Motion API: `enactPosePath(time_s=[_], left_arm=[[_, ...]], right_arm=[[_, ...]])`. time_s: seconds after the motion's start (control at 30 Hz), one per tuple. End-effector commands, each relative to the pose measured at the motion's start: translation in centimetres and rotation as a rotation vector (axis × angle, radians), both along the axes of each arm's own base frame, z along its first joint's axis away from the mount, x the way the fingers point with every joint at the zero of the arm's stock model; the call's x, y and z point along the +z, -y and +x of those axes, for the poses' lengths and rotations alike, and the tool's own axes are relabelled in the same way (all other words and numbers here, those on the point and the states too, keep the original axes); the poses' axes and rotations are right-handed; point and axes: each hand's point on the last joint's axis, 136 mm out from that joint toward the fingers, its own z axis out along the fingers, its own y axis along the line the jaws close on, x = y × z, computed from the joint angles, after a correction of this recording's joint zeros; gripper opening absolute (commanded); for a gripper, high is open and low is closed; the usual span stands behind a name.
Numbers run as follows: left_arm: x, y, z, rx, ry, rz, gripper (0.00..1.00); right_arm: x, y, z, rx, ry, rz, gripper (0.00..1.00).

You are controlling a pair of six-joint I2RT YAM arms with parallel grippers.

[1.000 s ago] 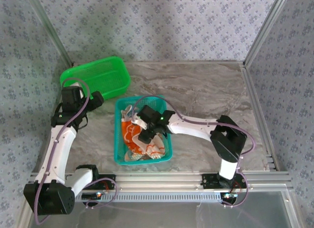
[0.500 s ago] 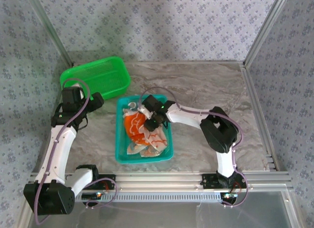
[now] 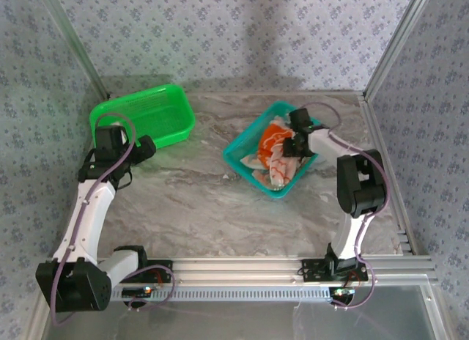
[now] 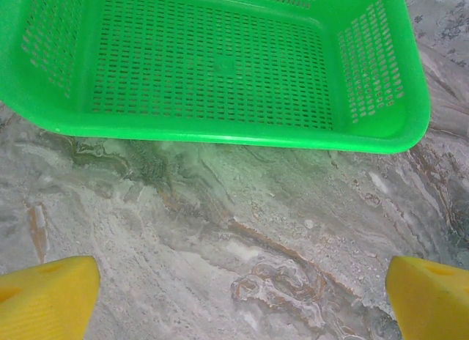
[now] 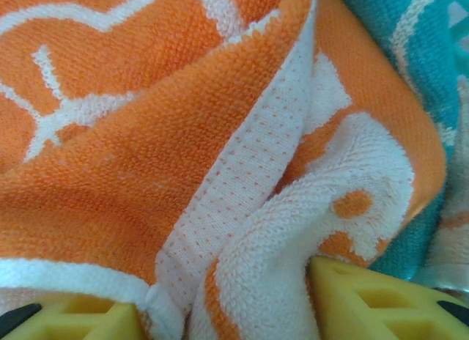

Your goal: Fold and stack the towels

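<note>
Towel [image 5: 124, 135] in right gripper [image 5: 220, 307]

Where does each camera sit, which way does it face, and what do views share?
Top external: above and behind, looking down on left arm, right arm, green basket, teal basket.
Left wrist: looks forward-down at green basket; own yellow fingertips spread.
Right wrist: close on orange towel between own fingers.
Shared with top: green basket, orange towel.
</note>
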Motion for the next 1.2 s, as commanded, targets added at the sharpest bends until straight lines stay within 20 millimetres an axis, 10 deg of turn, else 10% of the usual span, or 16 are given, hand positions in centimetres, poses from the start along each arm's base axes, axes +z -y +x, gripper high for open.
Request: enactPosePath(time_s=[0.0,0.2,0.6,0.83,1.0,1.17], left_arm=[[2.3,0.3,1.0,-0.008,0.058,-0.018,1.00],[2.1,0.7,1.3,-0.008,0.046,-0.026,1.00],[2.5,1.6,0.7,-0.020,0.029,-0.002,1.00],[2.9,1.9,0.1,-0.021,0.037,0.009,1.00],[2.7,2.0,0.1,-0.019,0.046,0.004,1.00],[2.5,2.3,0.4,-0.031,0.045,0.003,1.00]], right_arm=[[0.3,5.6,1.2,-0.252,-0.009,-0.025,0.53],[0.4,13.8,2.9,-0.609,-0.019,0.015,0.53],[0.8,19.2,7.4,-0.945,0.047,0.161,0.56],[6.9,17.4,10.0,-0.747,0.163,0.173,0.68],[11.2,13.9,7.9,-0.524,0.229,0.110,0.75],[10.4,9.1,4.5,-0.291,0.167,0.085,0.75]])
